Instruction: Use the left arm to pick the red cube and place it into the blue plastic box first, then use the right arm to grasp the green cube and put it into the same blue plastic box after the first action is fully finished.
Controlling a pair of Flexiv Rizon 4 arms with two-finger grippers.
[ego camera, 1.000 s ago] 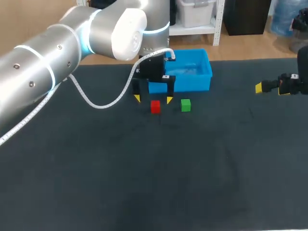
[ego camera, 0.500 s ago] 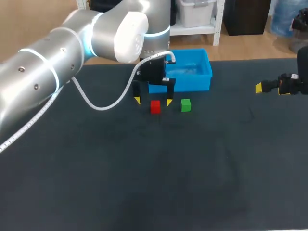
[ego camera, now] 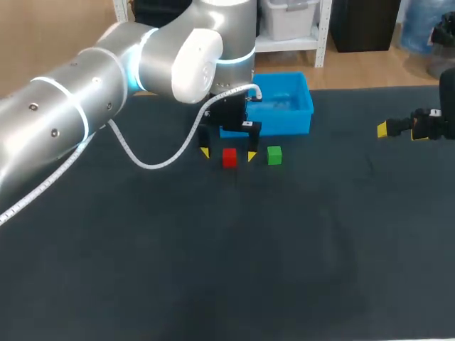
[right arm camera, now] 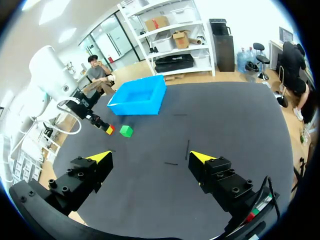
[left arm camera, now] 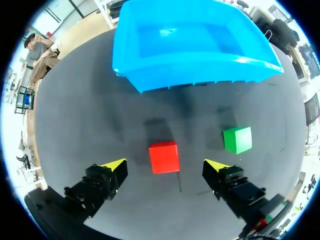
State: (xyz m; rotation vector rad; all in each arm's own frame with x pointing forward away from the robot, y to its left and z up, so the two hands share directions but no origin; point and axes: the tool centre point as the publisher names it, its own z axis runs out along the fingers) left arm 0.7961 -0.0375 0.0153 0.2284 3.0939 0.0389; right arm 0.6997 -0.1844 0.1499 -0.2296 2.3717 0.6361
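Now your left pincer (left arm camera: 165, 165) is spread wide, straddling the red cube (left arm camera: 163, 156) without touching it; your right pincer (right arm camera: 150, 159) hangs open above the worktop (right arm camera: 225, 125), holding nothing.

Bright, even room light falls on a dark matte counter (ego camera: 227, 270).
Faint, soft-edged shadows lie between the red cube (left arm camera: 163, 156), the green cube (left arm camera: 237, 139) and the blue plastic box (left arm camera: 195, 70); the box floor shows a pale sheen, and the left arm (ego camera: 85, 106) carries white highlights.
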